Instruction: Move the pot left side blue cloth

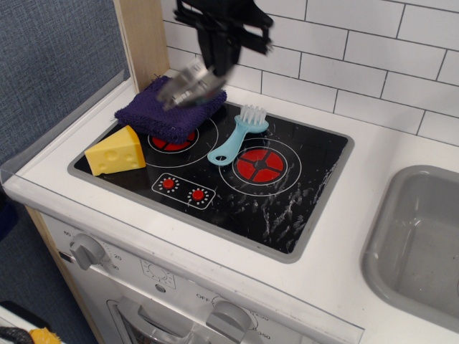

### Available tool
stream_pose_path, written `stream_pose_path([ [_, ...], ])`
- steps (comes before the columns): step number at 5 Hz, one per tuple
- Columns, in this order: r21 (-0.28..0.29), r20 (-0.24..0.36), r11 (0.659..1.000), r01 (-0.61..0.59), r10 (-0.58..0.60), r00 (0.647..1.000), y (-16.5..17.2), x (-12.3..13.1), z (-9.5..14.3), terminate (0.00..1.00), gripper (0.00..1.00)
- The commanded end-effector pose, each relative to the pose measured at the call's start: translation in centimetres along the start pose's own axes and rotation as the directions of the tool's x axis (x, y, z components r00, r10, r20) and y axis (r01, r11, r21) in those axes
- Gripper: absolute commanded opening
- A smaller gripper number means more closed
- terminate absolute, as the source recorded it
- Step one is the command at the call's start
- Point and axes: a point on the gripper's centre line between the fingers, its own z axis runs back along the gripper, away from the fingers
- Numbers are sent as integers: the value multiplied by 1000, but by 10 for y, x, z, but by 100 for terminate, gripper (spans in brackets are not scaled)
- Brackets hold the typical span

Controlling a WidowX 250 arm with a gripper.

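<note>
My end effector (214,66) grips the pot (188,84), tilted above the blue cloth (169,109) near the bench's back-left corner, for setting down.

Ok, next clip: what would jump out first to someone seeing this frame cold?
The black gripper at the top, holding the blurred steel pot in the air over the blue cloth at the stove's back left corner. After that, the yellow cheese wedge at the front left and the light-blue brush lying between the two red burners.
</note>
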Motion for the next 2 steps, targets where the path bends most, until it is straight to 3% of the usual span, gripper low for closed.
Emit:
stream_pose_path([
  [1,86,10,994,-70,69,998,44,16,-13,0,0],
  [2,107,-38,990,-97,102,994,60,16,-32,0,0],
])
